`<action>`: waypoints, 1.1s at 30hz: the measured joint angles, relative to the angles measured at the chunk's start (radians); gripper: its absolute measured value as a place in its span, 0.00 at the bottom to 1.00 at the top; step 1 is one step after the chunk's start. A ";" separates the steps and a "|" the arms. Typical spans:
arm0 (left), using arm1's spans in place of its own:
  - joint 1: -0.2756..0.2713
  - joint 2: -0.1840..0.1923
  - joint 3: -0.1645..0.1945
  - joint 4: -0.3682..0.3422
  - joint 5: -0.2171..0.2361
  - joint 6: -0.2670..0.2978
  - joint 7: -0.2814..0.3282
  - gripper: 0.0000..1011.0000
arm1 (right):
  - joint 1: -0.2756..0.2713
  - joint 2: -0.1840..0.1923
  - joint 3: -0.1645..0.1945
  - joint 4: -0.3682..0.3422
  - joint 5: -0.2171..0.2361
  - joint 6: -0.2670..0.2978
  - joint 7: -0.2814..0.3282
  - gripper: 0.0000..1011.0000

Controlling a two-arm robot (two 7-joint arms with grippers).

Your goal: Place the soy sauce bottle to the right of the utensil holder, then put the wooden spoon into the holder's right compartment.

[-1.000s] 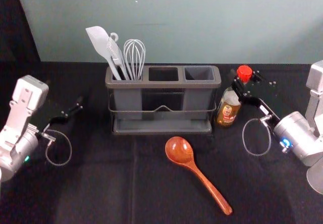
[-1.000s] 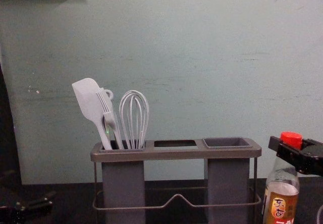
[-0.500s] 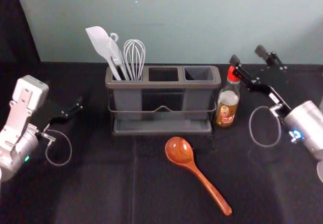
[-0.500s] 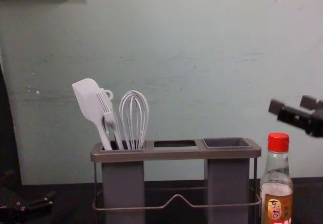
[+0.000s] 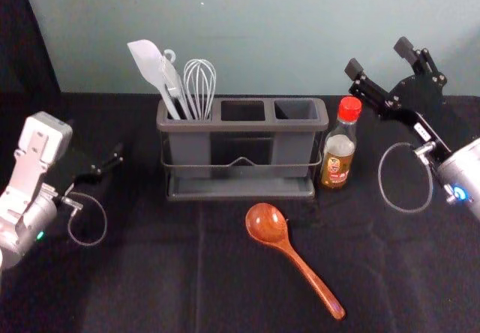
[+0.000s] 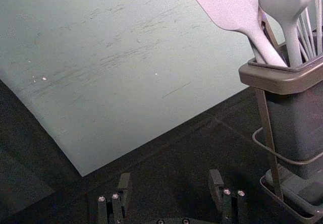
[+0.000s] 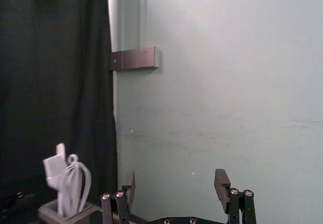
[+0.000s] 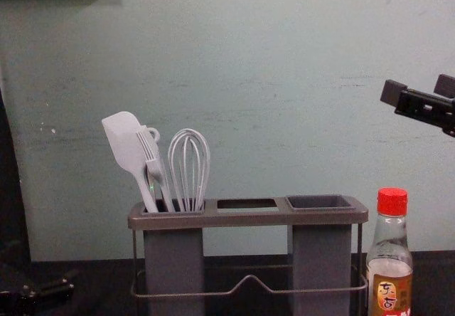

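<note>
The black worktop [image 5: 150, 273] stretched before us, with the grey utensil holder [image 5: 244, 125] standing toward the back of it. In the head view, we saw the right pincer [image 5: 379, 58] above and to the right of the holder, its two fingers spread wide with nothing between them. The left pincer [image 6: 170, 178] waited low, off the holder's left side, its fingers also apart and empty.

The wooden spoon [image 5: 288, 249] lay flat in front of the holder, bowl toward it, handle slanting back toward us and to the right. The soy sauce bottle [image 5: 337, 166] stood upright just beside the holder's right end; we could not tell whether they touched. A white spatula [image 5: 148, 61] and a whisk [image 5: 200, 85] leaned in the left compartment, while the right compartment [image 5: 296, 109] was empty. Smallest was the bottle's red cap [image 5: 349, 108], fully exposed.

What had just changed was the right pincer: a second earlier it was at the bottle's neck, and now it had let go and risen clear, while the bottle stayed standing. We judged the first half of the task done. The spoon came next, probably for the right arm, which would need to grasp the handle, turn the spoon upright and lower it in without knocking the nearby bottle.
</note>
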 joint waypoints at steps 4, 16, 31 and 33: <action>0.000 0.000 0.000 0.000 0.000 0.000 0.000 0.99 | -0.039 0.018 -0.005 -0.053 -0.003 0.029 -0.006 0.99; 0.000 0.000 0.000 0.000 0.000 0.000 0.000 0.99 | -0.166 0.064 -0.091 -0.133 -0.081 0.097 -0.017 0.99; 0.000 0.000 0.000 0.000 0.000 0.000 0.000 0.99 | -0.165 0.025 -0.190 -0.019 -0.202 0.177 -0.057 0.99; 0.000 0.000 0.000 0.000 0.000 0.000 0.000 0.99 | -0.158 0.021 -0.191 -0.007 -0.202 0.179 -0.049 0.99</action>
